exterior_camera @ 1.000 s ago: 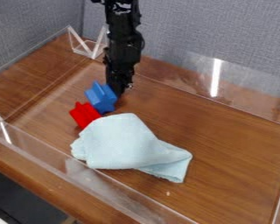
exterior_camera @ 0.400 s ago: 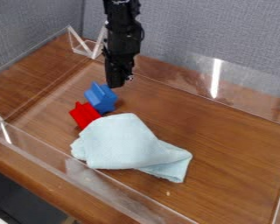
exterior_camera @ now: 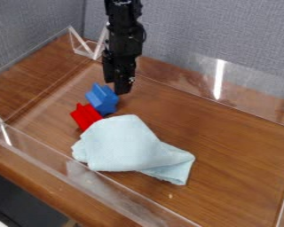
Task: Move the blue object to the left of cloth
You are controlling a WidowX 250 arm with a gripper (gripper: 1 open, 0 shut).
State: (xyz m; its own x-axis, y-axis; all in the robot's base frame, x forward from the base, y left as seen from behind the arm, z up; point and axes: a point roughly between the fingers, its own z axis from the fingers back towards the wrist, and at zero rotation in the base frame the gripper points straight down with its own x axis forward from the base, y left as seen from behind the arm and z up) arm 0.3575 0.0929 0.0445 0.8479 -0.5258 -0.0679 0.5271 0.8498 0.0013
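The blue object (exterior_camera: 100, 96) is a small block lying on the wooden table, touching the upper left edge of the light blue cloth (exterior_camera: 130, 148). My gripper (exterior_camera: 122, 88) hangs on the black arm, pointing straight down, just above and to the right of the blue block. Its fingers stand slightly apart with nothing between them. The crumpled cloth lies in the middle of the table, towards the front.
A red block (exterior_camera: 84, 116) sits right in front of the blue one, against the cloth's left edge. Clear plastic walls (exterior_camera: 216, 75) ring the table, with a low one along the front (exterior_camera: 38, 151). Bare wood lies to the left (exterior_camera: 38, 84).
The gripper has come down a little beside the blue block and opened its fingers. The block stays where it was beside the red one.
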